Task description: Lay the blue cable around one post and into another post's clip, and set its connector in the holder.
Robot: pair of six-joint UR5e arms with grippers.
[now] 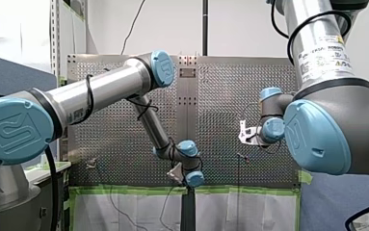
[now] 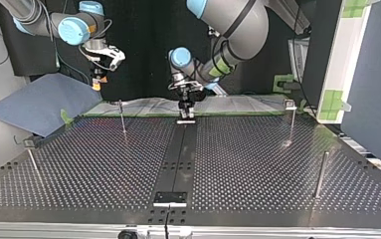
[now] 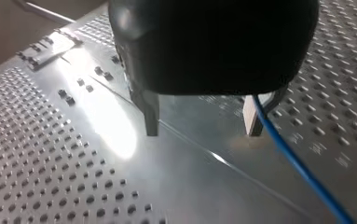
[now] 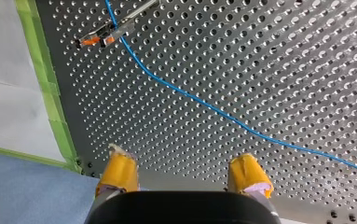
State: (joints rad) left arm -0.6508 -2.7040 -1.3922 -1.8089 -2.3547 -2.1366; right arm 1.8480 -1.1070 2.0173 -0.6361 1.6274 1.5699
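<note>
Both jaws apart, perforated metal table [image 2: 252, 164], green tape [image 4: 50, 93] edging, white wall [image 1: 172, 24]

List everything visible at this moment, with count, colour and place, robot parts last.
blue cable: one, blue, lying across the table, passing a post's orange clip and running beside one finger of my left gripper.
posts: four in the top view, thin metal, standing on the table.
table: one, dark perforated metal.
centre strip: one, dark, plain, down the table's middle.
green tape: strips, green, along the table's edge.
sheet: one, blue, beside the table at the top view's left.
my left gripper: one, black, open, low over the centre strip.
my right gripper: one, yellow pads, open, above the table.
</note>
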